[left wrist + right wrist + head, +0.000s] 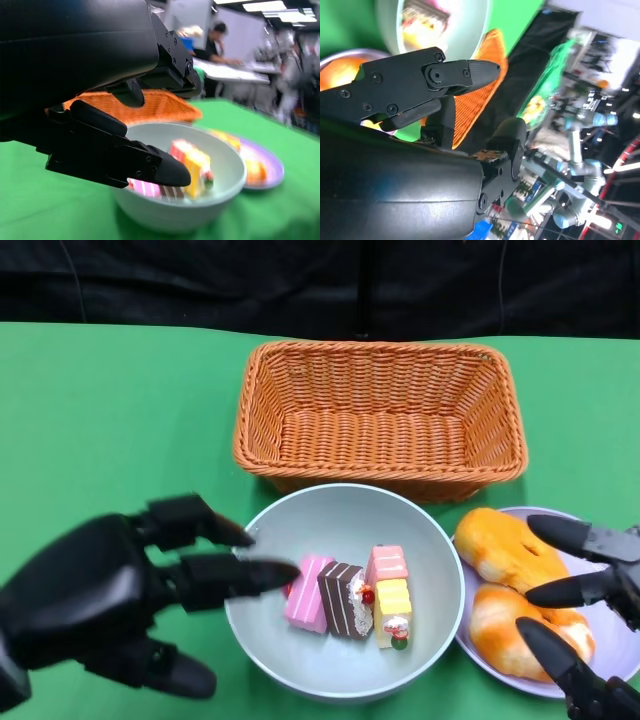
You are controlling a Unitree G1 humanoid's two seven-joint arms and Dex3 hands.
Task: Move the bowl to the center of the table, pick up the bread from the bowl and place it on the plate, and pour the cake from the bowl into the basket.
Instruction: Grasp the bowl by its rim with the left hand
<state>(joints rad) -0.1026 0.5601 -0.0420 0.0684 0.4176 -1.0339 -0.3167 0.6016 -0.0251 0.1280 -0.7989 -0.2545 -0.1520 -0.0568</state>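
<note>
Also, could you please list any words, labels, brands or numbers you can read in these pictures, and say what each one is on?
None can be read.
The bowl, cake pieces, bread, plate and basket show no printing.
The background room in both wrist views holds bright shapes that could be signs or screens, but they are too blurred to read.
</note>
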